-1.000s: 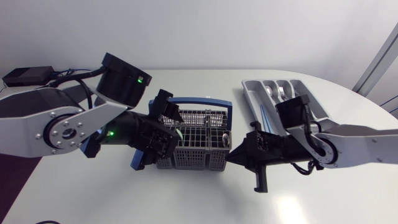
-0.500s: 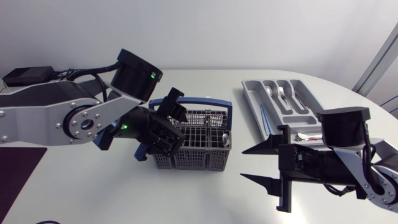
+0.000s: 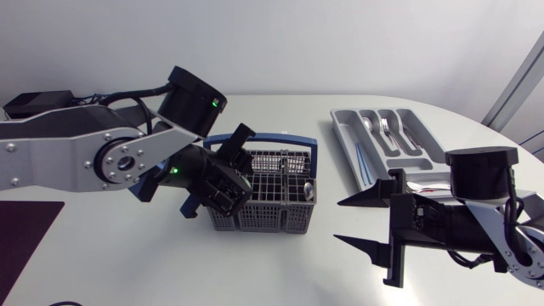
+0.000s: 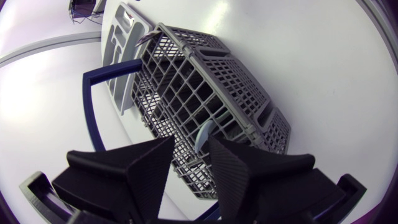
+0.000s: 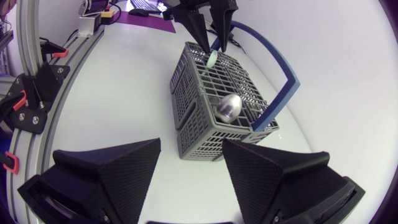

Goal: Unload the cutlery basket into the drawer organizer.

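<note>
My left end effector (image 4: 191,142), slightly parted and empty, hangs over the cutlery basket (image 3: 268,212), a pale upright handle (image 4: 203,130) just ahead of its tips; my right end effector (image 3: 338,221), wide open, empty, is farther off
</note>
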Tool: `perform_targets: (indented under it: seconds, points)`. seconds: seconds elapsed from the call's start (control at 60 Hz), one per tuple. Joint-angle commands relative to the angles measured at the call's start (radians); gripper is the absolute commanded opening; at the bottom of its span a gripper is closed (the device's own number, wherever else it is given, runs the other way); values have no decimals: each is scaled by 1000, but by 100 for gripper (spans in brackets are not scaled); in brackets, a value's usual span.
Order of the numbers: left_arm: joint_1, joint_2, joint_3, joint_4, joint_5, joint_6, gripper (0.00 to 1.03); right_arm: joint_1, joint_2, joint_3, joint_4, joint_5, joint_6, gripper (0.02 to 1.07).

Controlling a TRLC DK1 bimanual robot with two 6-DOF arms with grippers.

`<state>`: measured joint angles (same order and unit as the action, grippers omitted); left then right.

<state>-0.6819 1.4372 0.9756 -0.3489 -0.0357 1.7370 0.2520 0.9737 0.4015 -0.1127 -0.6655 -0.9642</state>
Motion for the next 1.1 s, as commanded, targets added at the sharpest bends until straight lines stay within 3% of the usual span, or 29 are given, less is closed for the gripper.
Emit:
perform_targets:
  seconds: [0.0, 0.417, 0.8, 0.883, 1.083]
  points:
    - [2, 31, 29, -13, -9, 50, 42, -8, -18, -33, -13, -9, 18, 75]
    - [5, 75, 98, -76, -20, 44, 20, -28, -58, -56, -15, -13, 9, 75]
    - [2, 91, 112, -114, -32, 42, 14, -33, -61, -58, -10, -14, 7, 75]
    - [-1, 95, 121, -119, -32, 32, 4, -33, -67, -58, -10, -14, 9, 75]
    - [-1, 97, 137, -147, -30, 29, 3, -33, -89, -58, -10, -22, 27, 75]
